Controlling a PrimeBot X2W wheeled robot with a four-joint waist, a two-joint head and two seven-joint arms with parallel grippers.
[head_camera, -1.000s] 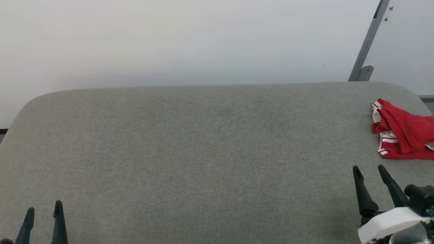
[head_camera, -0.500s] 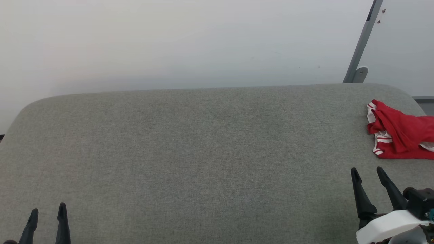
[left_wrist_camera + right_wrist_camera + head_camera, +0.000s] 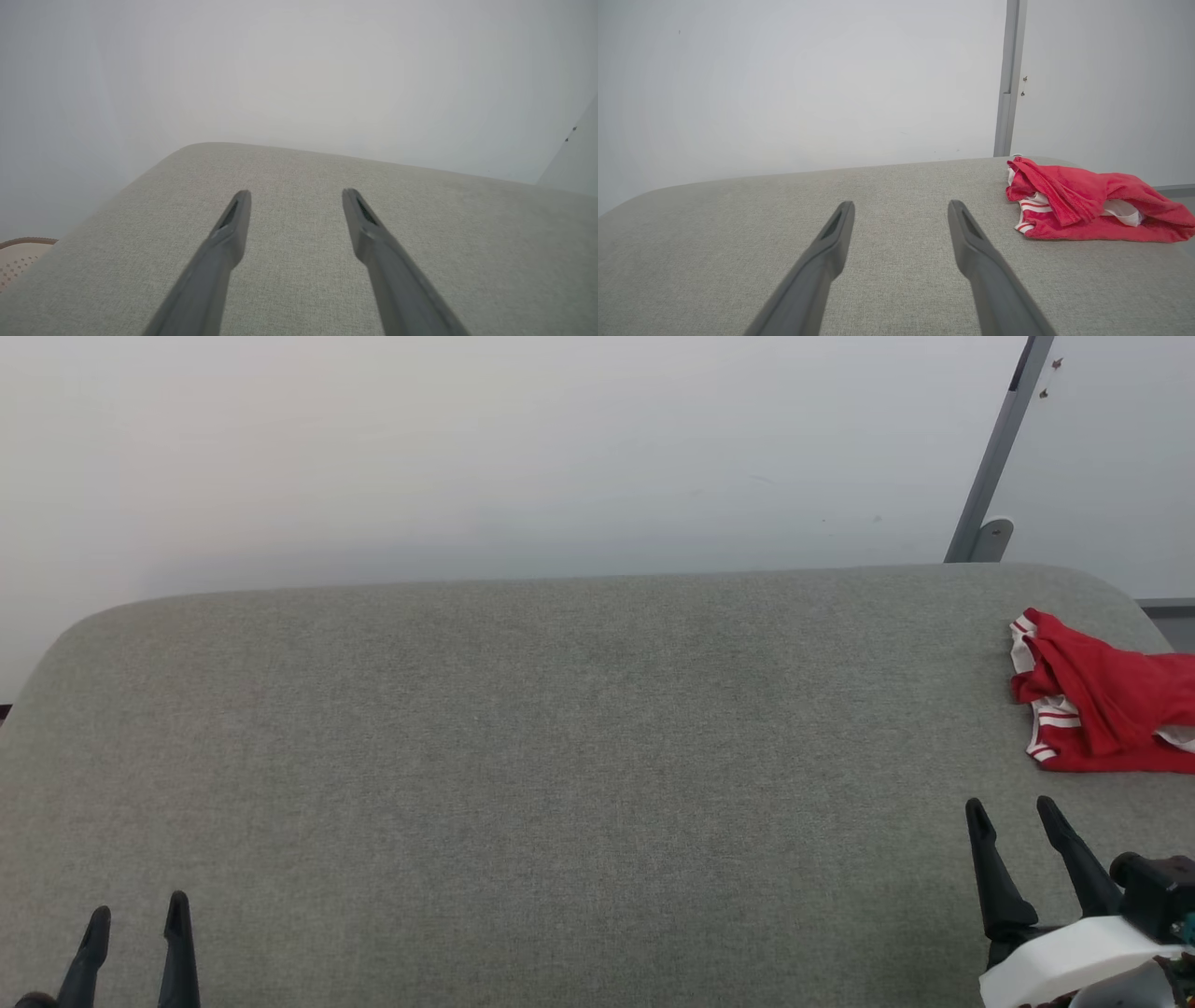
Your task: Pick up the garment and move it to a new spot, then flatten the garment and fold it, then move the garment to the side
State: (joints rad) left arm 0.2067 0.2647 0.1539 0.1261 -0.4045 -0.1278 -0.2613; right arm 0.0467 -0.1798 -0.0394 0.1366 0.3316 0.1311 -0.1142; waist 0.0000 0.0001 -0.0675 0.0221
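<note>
- Here, the left gripper (image 3: 137, 910), at the lower left, stands spread and empty.
- The right gripper (image 3: 1011, 807), at the lower right, gapes empty too.
- Beneath both spreads a grey fabric surface (image 3: 560, 728).
- The garment (image 3: 1102, 700) lies crumpled at the frame's right edge, apart from the right gripper.
- Behind is a pale wall (image 3: 467, 448), with a slanted grey post (image 3: 994, 457) at the upper right.

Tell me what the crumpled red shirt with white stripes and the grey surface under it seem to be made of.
Crumpled red shirt with white stripes: soft thin cloth, probably a knit; matte, slightly fuzzy, slumping in loose folds. Grey surface: woven upholstery-like fabric, matte, with fine heathered grain; rounded corners hint at padding beneath, unconfirmed.
</note>
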